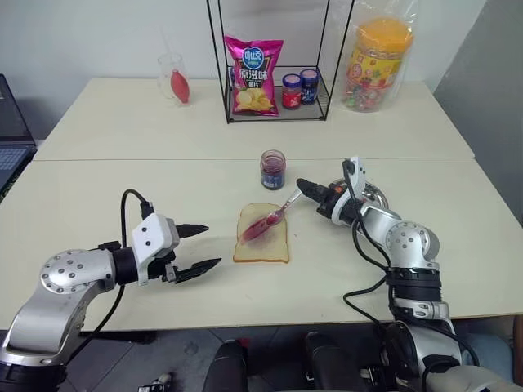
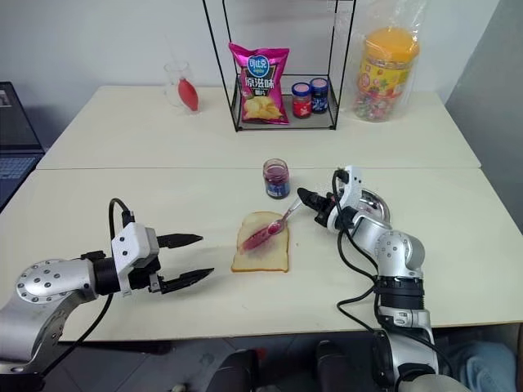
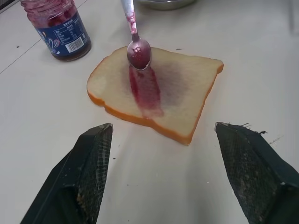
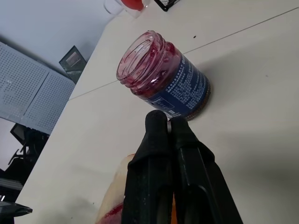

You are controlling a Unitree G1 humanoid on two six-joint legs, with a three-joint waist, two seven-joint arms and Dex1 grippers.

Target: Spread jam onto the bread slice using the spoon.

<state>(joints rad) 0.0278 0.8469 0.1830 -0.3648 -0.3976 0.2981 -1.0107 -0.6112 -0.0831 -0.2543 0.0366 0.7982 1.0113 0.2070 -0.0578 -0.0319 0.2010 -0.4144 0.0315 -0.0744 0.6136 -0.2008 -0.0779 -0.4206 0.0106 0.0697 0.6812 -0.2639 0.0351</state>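
Holding: my right gripper is clamped on the spoon handle, fingers pressed together, pointing roughly level toward the bread from its right side.
Spoon: slim metal one, handle slanting down from my right fingers, bowl resting on the bread slice near the far end of the jam streak; bowl is stained red.
Bread slice: square toast, flat on the near table, between my two grippers, a bit nearer my right one.
Smear: purple-red streak running along the middle of the slice, with a fainter pink patch beside it; crust edges bare.
Jam jar: small clear glass jar with blue label, upright, lid off, just beyond the bread on the table; apart from the slice, not touching it. Red jam clings to the inner glass.
Left gripper: mine, fingers spread wide with nothing between them, hovering over the table to the left of the bread, tips aimed at it, well short of the crust.
Metal dish: round shiny one behind my right wrist, partly hidden by it.
Far table: wire rack holding a pink chip bag, a red jar and a blue jar; clear cup with something red in it to its left; yellow-lidded candy tub to its right.
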